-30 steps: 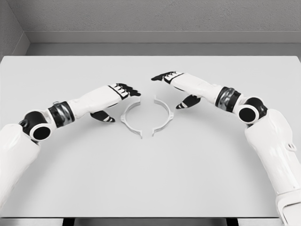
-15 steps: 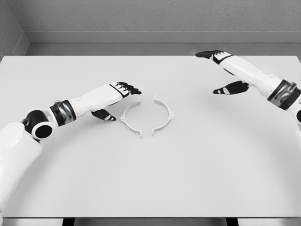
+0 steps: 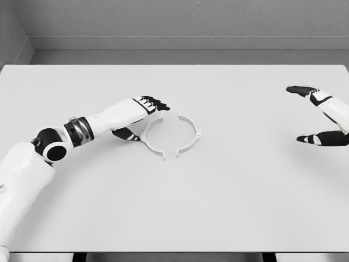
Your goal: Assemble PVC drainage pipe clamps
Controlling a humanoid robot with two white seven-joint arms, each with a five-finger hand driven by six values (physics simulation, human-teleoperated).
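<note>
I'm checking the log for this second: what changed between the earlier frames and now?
The right hand drew away from the right clamp half to the table's right edge, open, holding nothing. The left hand edged slightly toward the left clamp half. Both halves stayed put, a gap between them.

Left arm: enters from the lower left, shoulder and elbow joint low over the tabletop (image 3: 229, 207), forearm extended toward the tabletop's centre. Left robot hand (image 3: 139, 117): palm down, dark fingers (image 3: 155, 102) stretched forward and slightly spread, thumb tucked beneath, grasping nothing. Right arm: only the wrist shows, at the tabletop's right edge. Right robot hand (image 3: 319, 117): raised, fingers (image 3: 299, 89) and thumb held wide apart, empty.
</note>
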